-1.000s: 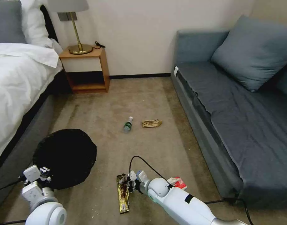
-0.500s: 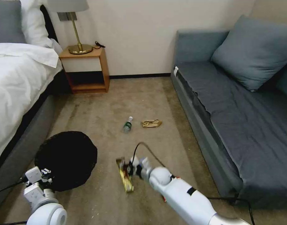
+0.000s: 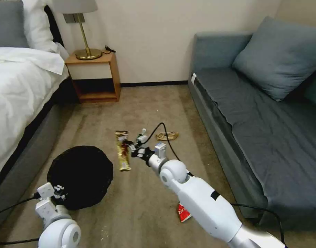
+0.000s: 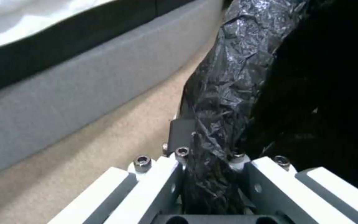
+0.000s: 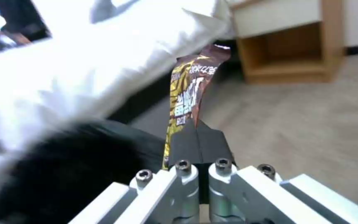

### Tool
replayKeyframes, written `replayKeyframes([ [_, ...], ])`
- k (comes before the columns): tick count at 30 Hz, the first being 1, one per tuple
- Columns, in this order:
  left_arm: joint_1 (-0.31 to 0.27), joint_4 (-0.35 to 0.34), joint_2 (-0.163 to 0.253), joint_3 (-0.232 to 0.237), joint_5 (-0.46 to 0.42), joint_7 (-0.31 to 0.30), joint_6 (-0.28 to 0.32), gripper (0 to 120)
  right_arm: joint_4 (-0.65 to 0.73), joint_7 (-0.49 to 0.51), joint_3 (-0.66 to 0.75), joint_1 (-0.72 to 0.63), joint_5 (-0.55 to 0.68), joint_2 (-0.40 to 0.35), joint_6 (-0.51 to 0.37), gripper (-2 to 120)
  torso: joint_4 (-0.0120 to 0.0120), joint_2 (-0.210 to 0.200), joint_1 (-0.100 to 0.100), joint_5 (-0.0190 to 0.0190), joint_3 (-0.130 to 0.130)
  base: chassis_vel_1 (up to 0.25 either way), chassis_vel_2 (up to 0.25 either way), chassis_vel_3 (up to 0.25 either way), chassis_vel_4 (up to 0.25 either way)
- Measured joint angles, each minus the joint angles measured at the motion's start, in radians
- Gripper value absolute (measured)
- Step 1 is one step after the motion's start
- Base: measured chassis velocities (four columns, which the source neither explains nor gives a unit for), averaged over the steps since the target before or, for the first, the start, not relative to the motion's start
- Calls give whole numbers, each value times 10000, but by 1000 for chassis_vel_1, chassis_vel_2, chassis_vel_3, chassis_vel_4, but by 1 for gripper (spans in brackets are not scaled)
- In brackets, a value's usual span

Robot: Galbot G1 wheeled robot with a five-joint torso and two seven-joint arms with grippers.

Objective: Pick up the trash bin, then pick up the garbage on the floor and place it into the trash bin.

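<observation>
four pieces of garbage and one trash bin (image 3: pixel 80 175). the trash bin, lined with a black bag, is beside the bed (image 3: pixel 17 93) at the left of the floor (image 3: pixel 137 210); its inside is dark and nothing can be made out in it. the left gripper (image 4: pixel 210 161) has its fingers (image 4: pixel 181 133) closed on the bin's bagged rim at the near edge.

piece one, the gold-brown snack wrapper (image 3: pixel 123 150), hangs in the air just right of the bin, pinched near its middle by the closed fingers (image 5: pixel 197 140) of the right gripper (image 3: pixel 134 148). the right arm reaches forward over the middle of the floor. piece two, the small clear bottle (image 3: pixel 142 132), shows just beyond the right gripper, partly hidden. piece three, the tan paper bag (image 3: pixel 167 136), lies on the floor just right of the bottle, towards the sofa (image 3: pixel 254 113). piece four, the red-and-white wrapper (image 3: pixel 183 213), lies on the near floor, partly under the right arm.
</observation>
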Motion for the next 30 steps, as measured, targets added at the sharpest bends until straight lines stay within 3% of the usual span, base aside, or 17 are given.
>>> replayKeyframes([
  [8, -197, 18, -7, 77, -310, -27, 349, 1, -249, -146, -388, 76, 540, 956, 787, 0, 1, 0, 0, -1, 0, 0, 0, 0, 0],
  [12, -226, 26, -27, 96, -420, -24, 357, 1, -1092, -340, -695, 159, 274, 1434, 1481, 0, 1, 1, -1, -1, 1, 0, 0, 0, 0],
  [16, -212, -10, -57, 99, -478, 3, 356, 1, -1858, -606, -876, 99, -316, 1591, 2085, 0, 2, 1, 0, -1, 1, 0, 0, 0, 0],
  [30, -204, -32, -140, 130, -475, 31, 221, 1, -2555, -993, -1256, -370, -1551, 1322, 2494, 0, 0, 1, 0, 1, 0, 0, 0, 0, 0],
])
